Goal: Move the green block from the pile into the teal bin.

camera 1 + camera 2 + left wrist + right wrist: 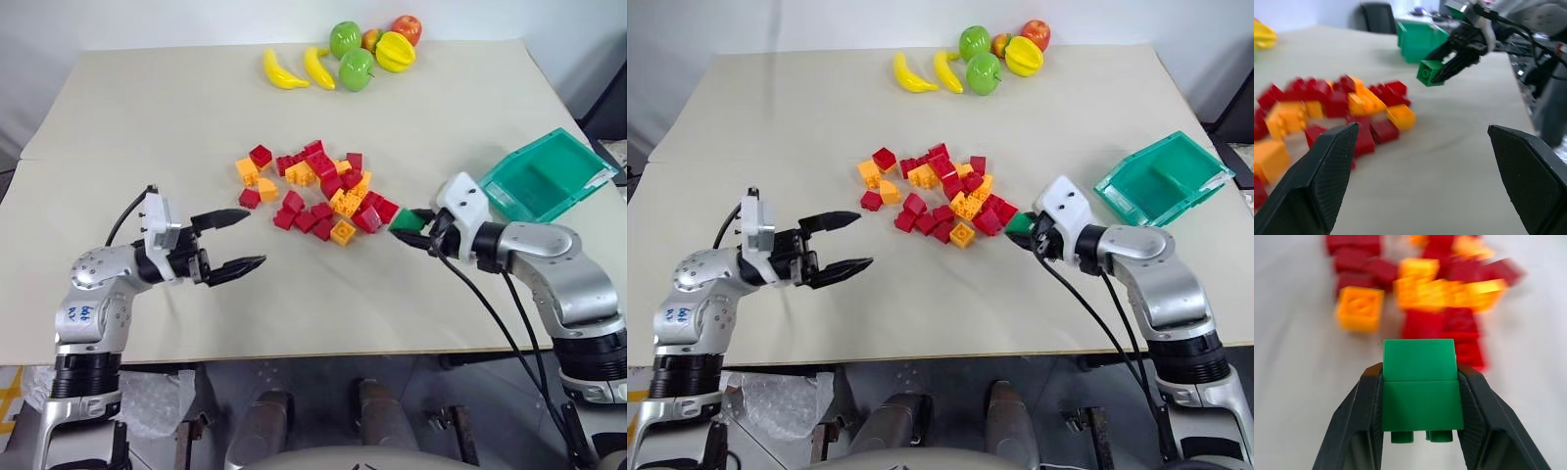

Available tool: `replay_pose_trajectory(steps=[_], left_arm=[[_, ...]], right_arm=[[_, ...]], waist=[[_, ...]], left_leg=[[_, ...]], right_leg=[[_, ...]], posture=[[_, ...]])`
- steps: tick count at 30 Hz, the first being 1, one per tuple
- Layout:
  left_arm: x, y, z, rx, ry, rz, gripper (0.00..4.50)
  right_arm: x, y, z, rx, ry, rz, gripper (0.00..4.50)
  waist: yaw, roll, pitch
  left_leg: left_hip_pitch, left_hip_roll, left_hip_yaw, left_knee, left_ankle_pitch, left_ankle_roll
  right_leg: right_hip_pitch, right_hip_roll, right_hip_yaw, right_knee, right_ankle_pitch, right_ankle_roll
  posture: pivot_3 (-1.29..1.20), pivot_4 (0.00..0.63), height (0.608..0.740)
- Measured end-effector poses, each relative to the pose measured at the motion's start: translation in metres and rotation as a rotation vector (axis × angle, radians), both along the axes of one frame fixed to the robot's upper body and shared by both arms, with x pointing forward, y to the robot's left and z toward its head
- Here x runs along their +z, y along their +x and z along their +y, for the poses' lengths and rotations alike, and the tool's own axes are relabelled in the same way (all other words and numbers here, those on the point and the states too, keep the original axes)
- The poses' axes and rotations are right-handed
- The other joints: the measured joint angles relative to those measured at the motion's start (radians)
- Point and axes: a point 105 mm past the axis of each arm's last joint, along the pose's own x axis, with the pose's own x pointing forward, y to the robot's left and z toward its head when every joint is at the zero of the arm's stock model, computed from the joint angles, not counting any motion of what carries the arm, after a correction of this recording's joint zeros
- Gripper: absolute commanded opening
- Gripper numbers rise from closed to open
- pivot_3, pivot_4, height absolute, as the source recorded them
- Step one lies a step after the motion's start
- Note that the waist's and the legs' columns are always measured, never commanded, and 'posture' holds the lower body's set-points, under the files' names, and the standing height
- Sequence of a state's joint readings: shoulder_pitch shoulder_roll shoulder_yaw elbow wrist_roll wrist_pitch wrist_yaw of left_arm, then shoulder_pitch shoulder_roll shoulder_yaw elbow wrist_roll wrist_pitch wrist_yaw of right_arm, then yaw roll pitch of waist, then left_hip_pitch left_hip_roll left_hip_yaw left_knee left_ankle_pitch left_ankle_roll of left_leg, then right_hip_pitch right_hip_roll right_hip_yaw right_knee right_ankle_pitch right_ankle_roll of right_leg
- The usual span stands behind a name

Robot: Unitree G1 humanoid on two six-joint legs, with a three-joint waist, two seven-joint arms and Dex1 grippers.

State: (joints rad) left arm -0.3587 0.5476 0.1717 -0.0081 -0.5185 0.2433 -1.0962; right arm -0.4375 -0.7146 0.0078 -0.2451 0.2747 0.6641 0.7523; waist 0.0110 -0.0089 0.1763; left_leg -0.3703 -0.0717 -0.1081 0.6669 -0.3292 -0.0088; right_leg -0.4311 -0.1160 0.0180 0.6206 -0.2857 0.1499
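Two grippers in play, but only the right gripper [1420,396] matters right now: its black fingers are clamped on the green block [1420,382], one finger on each side, with the brick's studs pointing back toward the palm, from what the right wrist view shows. So the block isn't really in the pile [318,191] anymore; it sits in the jaws right at the pile's edge on the side toward the tabletop's right edge, looking lifted a little off the surface, just beside the nearest red bricks. The teal bin [578,162] is over by the right edge of the tabletop, tipped up a bit, and it lies behind and outward from the right gripper, so the opposite way from where the fingers point (they aim at the pile). My read is the next move hinges on exactly that: the arm has to swing away from the pile toward the right edge and get the brick above the bin's open side before letting go. The right arm is obviously the nearer one. The left gripper [238,242] hangs near the front left part of the tabletop with its fingers spread wide, holding nothing, well apart from the bin. Toy fruit [355,51] along the back edge isn't in the way.
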Motion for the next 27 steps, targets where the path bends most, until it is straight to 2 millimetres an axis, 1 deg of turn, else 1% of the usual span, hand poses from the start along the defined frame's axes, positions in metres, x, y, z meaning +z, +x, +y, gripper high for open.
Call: replay_pose_trajectory(steps=[2, 6, 7, 8, 10, 12, 14, 16, 18, 20, 22, 24, 25, 27], left_arm=[[0.006, 0.009, -0.011, 0.005, -0.02, -0.02, 4.5], [0.012, 0.017, -0.036, -0.041, -0.043, -0.029, 4.5], [0.013, 0.019, -0.039, -0.048, -0.048, -0.027, 4.5], [0.013, 0.021, -0.045, -0.059, -0.048, -0.018, 4.5], [0.014, 0.024, -0.055, -0.09, -0.044, -0.015, 4.5], [0.014, 0.029, -0.065, -0.126, -0.038, -0.013, 4.5], [0.013, 0.034, -0.069, -0.147, -0.022, -0.016, 4.5], [0.013, 0.037, -0.069, -0.149, -0.014, -0.019, 4.5], [0.013, 0.04, -0.07, -0.152, -0.009, -0.024, 4.5], [0.012, 0.041, -0.069, -0.155, -0.006, -0.022, 4.5], [0.009, 0.042, -0.067, -0.153, -0.001, -0.017, 4.5], [0.009, 0.042, -0.066, -0.157, 0.002, -0.018, 4.5], [0.009, 0.042, -0.066, -0.155, 0.003, -0.018, 4.5], [0.009, 0.043, -0.063, -0.146, 0.006, -0.015, 4.5]], right_arm=[[0.01, 0.001, -0.014, -0.08, -0.006, -0.051, 1.52], [0.031, 0.007, -0.05, -0.25, -0.091, -0.149, 1.52], [0.035, 0.009, -0.055, -0.273, -0.106, -0.166, 1.52], [0.04, 0.013, -0.065, -0.312, -0.126, -0.188, 1.52], [0.048, 0.02, -0.087, -0.401, -0.172, -0.226, 1.52], [0.056, 0.033, -0.118, -0.531, -0.239, -0.252, 1.52], [0.061, 0.042, -0.14, -0.617, -0.266, -0.275, 1.52], [0.057, 0.051, -0.144, -0.643, -0.253, -0.274, 1.52], [0.045, 0.061, -0.148, -0.67, -0.265, -0.255, 2.26], [0.036, 0.066, -0.153, -0.697, -0.27, -0.236, 2.82], [0.036, 0.07, -0.153, -0.695, -0.278, -0.24, 3.49], [0.042, 0.072, -0.148, -0.681, -0.27, -0.264, 4.22], [0.044, 0.073, -0.147, -0.678, -0.268, -0.271, 4.48], [0.046, 0.073, -0.146, -0.675, -0.262, -0.275, 4.48]], waist=[[0.006, 0.0, 0.0], [0.011, 0.0, 0.0], [0.011, 0.0, 0.0], [0.009, 0.0, 0.0], [0.009, 0.0, 0.0], [0.009, 0.0, 0.0], [0.003, 0.0, 0.0], [-0.011, 0.0, 0.0], [-0.019, 0.0, 0.0], [-0.02, 0.0, 0.0], [-0.021, 0.0, 0.0], [-0.021, 0.0, 0.0], [-0.021, 0.0, 0.0], [-0.021, 0.0, 0.0]], left_leg=[[0.0, -0.001, 0.0, 0.0, 0.0, 0.0], [0.0, -0.002, 0.002, 0.0, 0.0, 0.0], [0.0, -0.002, 0.002, 0.0, 0.0, 0.0], [0.0, -0.002, 0.003, 0.0, 0.0, 0.0], [0.001, -0.003, 0.004, 0.0, 0.0, 0.0], [0.001, -0.004, 0.007, 0.0, 0.0, 0.001], [0.001, -0.003, 0.008, -0.001, 0.0, 0.001], [0.001, -0.002, 0.008, -0.002, 0.0, 0.0], [0.0, -0.002, 0.008, -0.002, 0.0, 0.0], [-0.001, -0.002, 0.009, -0.002, 0.0, 0.001], [-0.003, -0.002, 0.01, -0.002, 0.0, 0.001], [-0.004, -0.002, 0.01, -0.002, 0.0, 0.001], [-0.004, -0.002, 0.01, -0.002, 0.0, 0.001], [-0.003, -0.002, 0.01, -0.001, 0.0, 0.001]], right_leg=[[0.0, 0.0, 0.0, 0.0, 0.0, 0.0], [0.0, 0.0, 0.001, 0.0, 0.0, 0.0], [0.0, 0.001, 0.001, 0.0, 0.0, 0.0], [0.0, 0.001, 0.001, 0.0, 0.0, 0.0], [-0.001, 0.001, 0.002, 0.0, 0.0, 0.0], [-0.001, 0.001, 0.002, 0.001, 0.0, 0.001], [-0.001, 0.002, 0.002, 0.0, 0.0, 0.0], [-0.002, 0.002, 0.002, 0.0, 0.0, 0.0], [-0.004, 0.002, 0.004, 0.002, 0.0, 0.001], [-0.007, 0.001, 0.007, 0.004, 0.0, 0.001], [-0.01, 0.001, 0.008, 0.006, 0.0, 0.001], [-0.011, 0.001, 0.009, 0.006, 0.001, 0.001], [-0.011, 0.001, 0.009, 0.006, 0.001, 0.001], [-0.011, 0.001, 0.009, 0.005, 0.001, 0.001]], posture=[[0.0, 0.15, 0.74], [0.0, 0.15, 0.74], [0.0, 0.15, 0.74], [0.0, 0.15, 0.74], [0.0, 0.15, 0.74], [0.0, 0.15, 0.74], [0.0, 0.15, 0.74], [0.0, 0.15, 0.74], [0.0, 0.15, 0.74], [0.0, 0.15, 0.74], [0.0, 0.15, 0.74], [0.0, 0.15, 0.74], [0.0, 0.15, 0.74], [0.0, 0.15, 0.74]])
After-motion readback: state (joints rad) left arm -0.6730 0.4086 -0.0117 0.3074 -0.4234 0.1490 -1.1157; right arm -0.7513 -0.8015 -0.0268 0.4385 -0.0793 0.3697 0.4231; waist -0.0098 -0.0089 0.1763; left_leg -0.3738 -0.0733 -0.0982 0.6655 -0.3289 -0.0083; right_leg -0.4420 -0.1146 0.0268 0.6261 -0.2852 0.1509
